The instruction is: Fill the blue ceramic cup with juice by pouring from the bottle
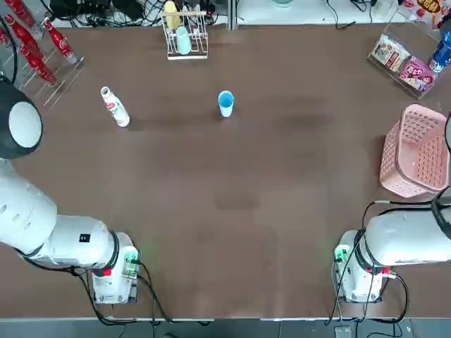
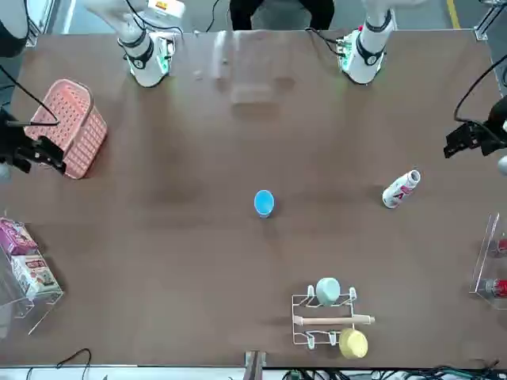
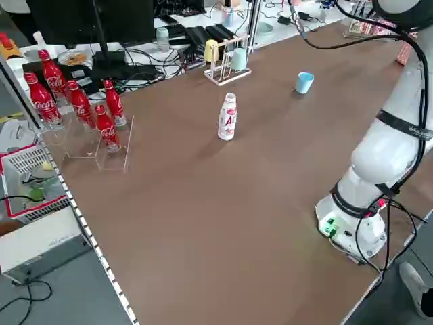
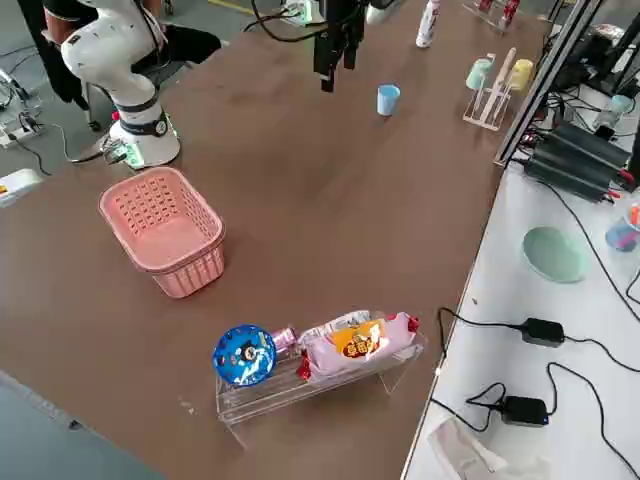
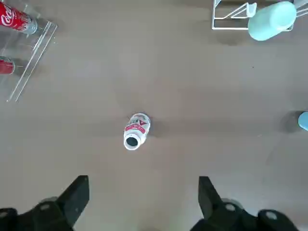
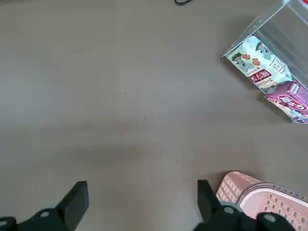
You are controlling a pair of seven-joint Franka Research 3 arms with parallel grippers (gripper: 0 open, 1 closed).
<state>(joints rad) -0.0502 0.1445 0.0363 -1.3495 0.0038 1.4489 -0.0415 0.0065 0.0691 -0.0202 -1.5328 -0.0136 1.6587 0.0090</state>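
Note:
The bottle (image 1: 114,107) is small and white with a red-and-white label, and it stands upright at the far left of the table. From above it shows in the left wrist view (image 5: 136,131), where my left gripper (image 5: 142,204) hangs open, high over the table and short of it, holding nothing. The blue ceramic cup (image 1: 225,103) stands upright near the far middle, to the right of the bottle. My right gripper (image 6: 142,207) is open and empty above the table's right side, beside the pink basket (image 6: 260,192).
A wire rack (image 1: 184,35) with a mint-green cup and a yellow cup stands at the far edge. Red cola bottles (image 1: 42,42) sit in a clear stand at the far left. Snack boxes and a blue can (image 1: 412,60) fill a clear stand at the far right.

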